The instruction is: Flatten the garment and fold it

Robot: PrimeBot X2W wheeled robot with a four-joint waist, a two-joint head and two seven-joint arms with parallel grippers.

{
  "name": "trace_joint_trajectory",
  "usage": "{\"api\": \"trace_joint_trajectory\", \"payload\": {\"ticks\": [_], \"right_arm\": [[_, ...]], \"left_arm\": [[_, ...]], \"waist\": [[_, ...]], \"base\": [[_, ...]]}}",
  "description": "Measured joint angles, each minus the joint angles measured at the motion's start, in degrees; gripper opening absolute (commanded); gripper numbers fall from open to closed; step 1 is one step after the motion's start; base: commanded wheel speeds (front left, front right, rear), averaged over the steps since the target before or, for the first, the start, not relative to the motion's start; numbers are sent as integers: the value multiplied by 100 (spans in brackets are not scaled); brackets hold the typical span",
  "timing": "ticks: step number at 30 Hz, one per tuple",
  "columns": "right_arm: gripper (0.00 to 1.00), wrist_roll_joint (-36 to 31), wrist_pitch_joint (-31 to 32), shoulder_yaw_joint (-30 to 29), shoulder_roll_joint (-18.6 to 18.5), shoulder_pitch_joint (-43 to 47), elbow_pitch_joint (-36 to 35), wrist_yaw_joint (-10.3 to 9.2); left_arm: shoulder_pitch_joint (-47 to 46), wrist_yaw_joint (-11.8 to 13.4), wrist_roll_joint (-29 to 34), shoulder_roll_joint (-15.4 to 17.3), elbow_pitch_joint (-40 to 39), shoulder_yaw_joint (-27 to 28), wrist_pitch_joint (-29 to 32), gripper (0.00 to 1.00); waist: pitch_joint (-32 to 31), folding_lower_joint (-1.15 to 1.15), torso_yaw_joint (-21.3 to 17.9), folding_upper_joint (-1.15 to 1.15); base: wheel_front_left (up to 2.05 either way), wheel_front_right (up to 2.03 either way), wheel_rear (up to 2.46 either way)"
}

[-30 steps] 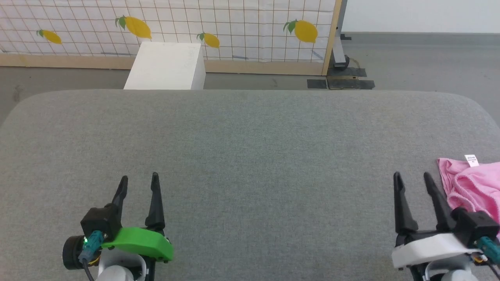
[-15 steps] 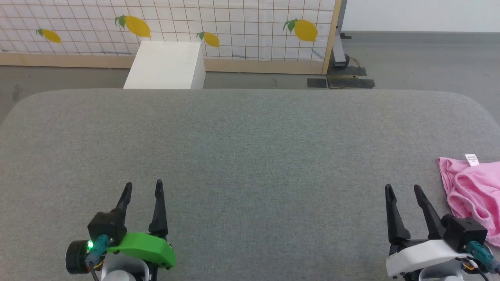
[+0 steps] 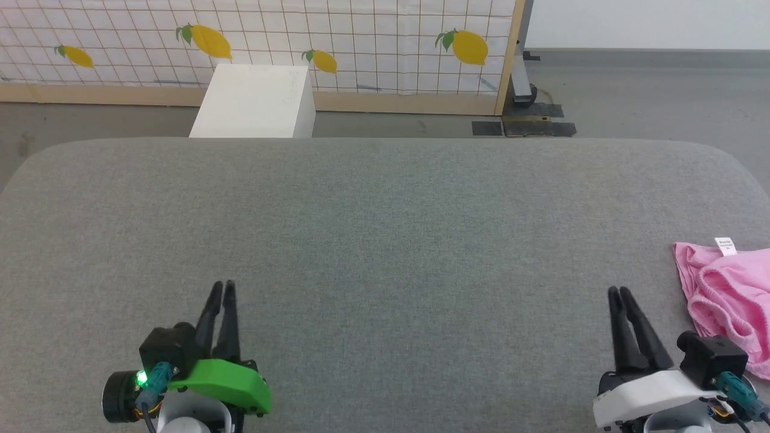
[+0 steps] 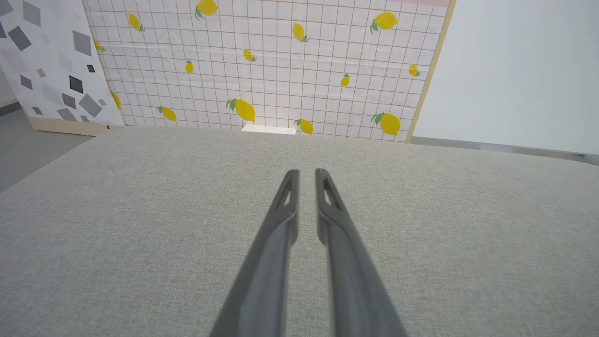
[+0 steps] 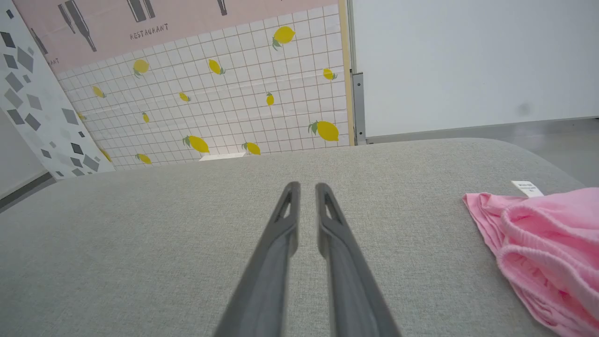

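Observation:
The pink garment (image 3: 729, 296) lies bunched at the right edge of the grey padded table (image 3: 385, 228), its small white label (image 3: 725, 246) sticking out at the far side. My right gripper (image 3: 619, 290) hovers well above the table just left of the garment and apart from it, its fingers drawn together on nothing. In the right wrist view the garment (image 5: 545, 236) lies to the right of the right gripper (image 5: 307, 185). My left gripper (image 3: 222, 284) sits at the lower left over bare table, fingers also together and empty, as the left wrist view's left gripper (image 4: 306, 172) confirms.
A white box (image 3: 252, 102) stands on the floor behind the table's far edge. A lemon-patterned panel (image 3: 361, 36) with a wooden frame backs it. The table's right edge runs close to the garment.
Both grippers have closed from wide open to fingers together. Both have otherwise stayed almost in place. The garment has not moved.

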Motion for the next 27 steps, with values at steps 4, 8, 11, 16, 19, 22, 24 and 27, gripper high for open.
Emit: {"api": "trace_joint_trajectory", "payload": {"ticks": [4, 8, 11, 16, 19, 22, 24, 27], "right_arm": [[0, -1, 2, -1, 0, 0, -3, 0], [0, -23, 55, 4, 0, 1, -22, 0], [0, -51, 79, 9, 0, 1, -47, 0], [0, -87, 141, 15, 0, 1, -98, 0], [0, -104, 179, 21, 0, 1, -124, 0], [0, -149, 238, 31, 0, 1, -178, 0], [0, -157, 255, 35, 0, 1, -198, 0], [0, -207, 313, 44, 0, 1, -245, 0]], "left_arm": [[0, 0, 2, -2, -3, 2, 11, 0], [0, -1, 18, -11, -31, 14, 60, 0], [0, -1, 55, -18, -57, 25, 78, 0], [1, -1, 86, -26, -108, 47, 134, 0], [1, -2, 121, -37, -131, 60, 178, 0], [2, -3, 168, -47, -176, 80, 234, 0], [3, -4, 170, -52, -193, 86, 254, 0], [7, -12, 212, -69, -242, 103, 323, 0]], "waist": [[-1, 0, -3, 0], [-3, 0, -8, 0], [-5, 0, -11, 0], [-8, 0, -17, 0], [-9, 0, -21, 0], [-12, 0, -27, 0], [-13, 0, -29, 0], [-15, 0, -35, 0]], "base": [[0, 0, 0], [0, 0, 0], [0, 0, 0], [0, 0, 0], [0, 0, 0], [0, 0, 0], [0, 0, 0], [0, 0, 0]]}}
